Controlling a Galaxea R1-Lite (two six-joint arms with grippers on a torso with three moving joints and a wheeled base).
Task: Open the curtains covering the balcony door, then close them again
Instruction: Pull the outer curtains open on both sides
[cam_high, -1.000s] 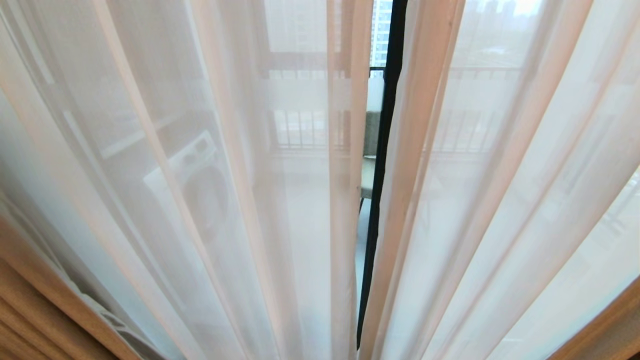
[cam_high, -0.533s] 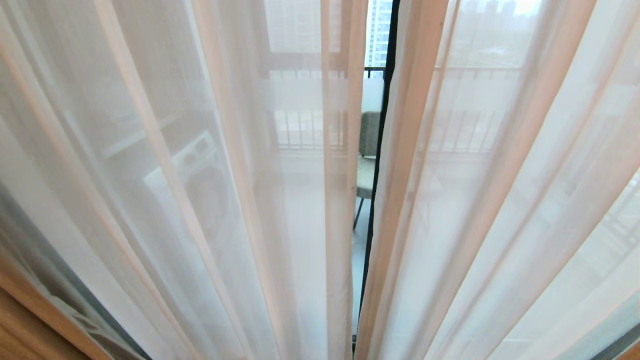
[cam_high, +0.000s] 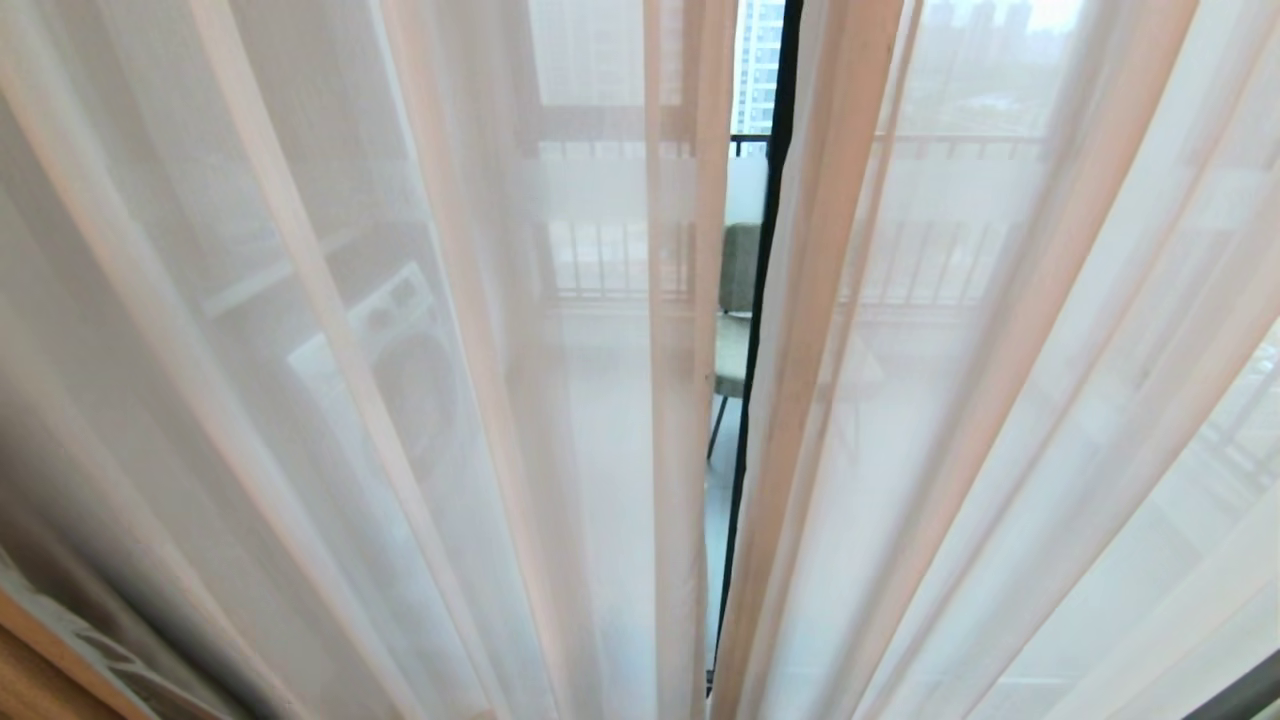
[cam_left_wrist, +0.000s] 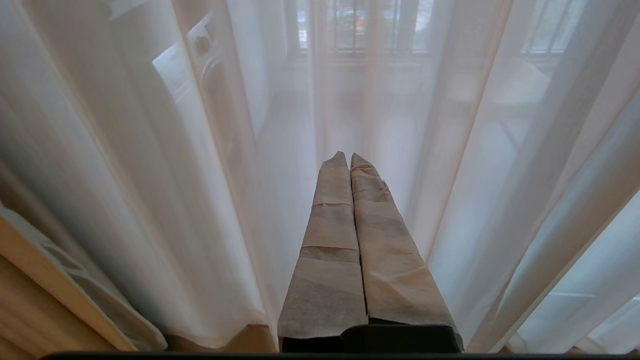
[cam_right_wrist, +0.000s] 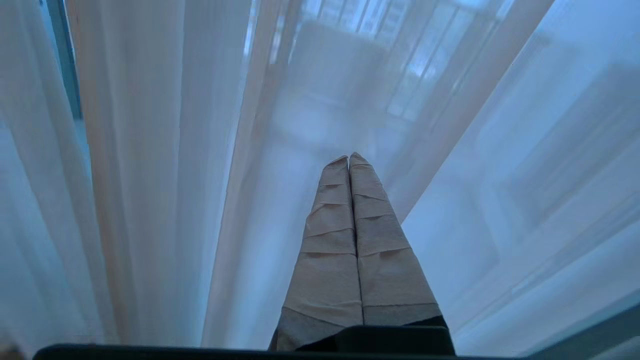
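Thin white sheer curtains (cam_high: 420, 400) hang drawn across the whole head view, with a narrow slit between the two panels at the middle. Through the slit shows a dark upright frame of the balcony door (cam_high: 768, 250). A corner of heavy beige drape (cam_high: 25, 685) shows at the lower left. Neither gripper appears in the head view. In the left wrist view my left gripper (cam_left_wrist: 348, 156) is shut and empty, pointing at the sheer curtains (cam_left_wrist: 150, 175). In the right wrist view my right gripper (cam_right_wrist: 348, 157) is shut with no fabric between its taped fingers, just short of the sheer curtains (cam_right_wrist: 150, 175).
Behind the left sheer a white washing machine (cam_high: 400, 360) stands on the balcony. A grey-green chair (cam_high: 738, 300) and a railing (cam_high: 610, 260) show beyond the slit. The beige drape (cam_left_wrist: 35, 305) hangs to one side of the left gripper.
The beige drapes at both lower corners of the head view have slid outward, the right one out of sight. The sheers have swayed, and the slit now shows more of the chair.
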